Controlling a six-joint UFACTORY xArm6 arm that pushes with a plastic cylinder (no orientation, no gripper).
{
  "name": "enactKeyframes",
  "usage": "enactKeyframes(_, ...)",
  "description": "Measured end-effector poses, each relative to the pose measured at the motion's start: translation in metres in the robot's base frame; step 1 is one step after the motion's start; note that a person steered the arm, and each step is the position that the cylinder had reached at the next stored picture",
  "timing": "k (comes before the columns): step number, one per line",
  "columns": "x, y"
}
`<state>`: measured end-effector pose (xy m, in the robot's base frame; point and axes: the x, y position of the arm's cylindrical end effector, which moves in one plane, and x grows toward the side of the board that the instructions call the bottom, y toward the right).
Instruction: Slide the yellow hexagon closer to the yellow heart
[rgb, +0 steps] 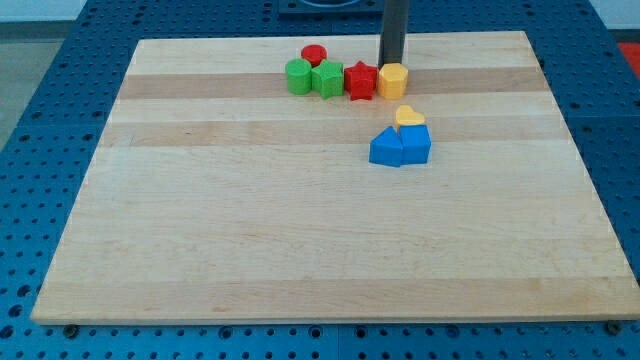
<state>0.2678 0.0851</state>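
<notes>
The yellow hexagon (393, 80) sits near the view's top, at the right end of a row of blocks. The yellow heart (408, 116) lies a short way below it, touching the top of two blue blocks. My tip (390, 63) stands just above the hexagon's top left edge, touching or nearly touching it. The rod rises straight up out of the view.
Left of the hexagon in the row are a red star (360, 81), a green block (327, 78) and a green cylinder (298, 76), with a red cylinder (314, 55) behind. A blue triangle-like block (386, 148) and a blue cube (416, 143) sit below the heart. The wooden board (300, 230) rests on a blue table.
</notes>
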Motion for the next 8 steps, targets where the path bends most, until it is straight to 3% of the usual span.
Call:
enactKeyframes(3, 0.024, 0.007)
enactKeyframes(8, 0.055, -0.034)
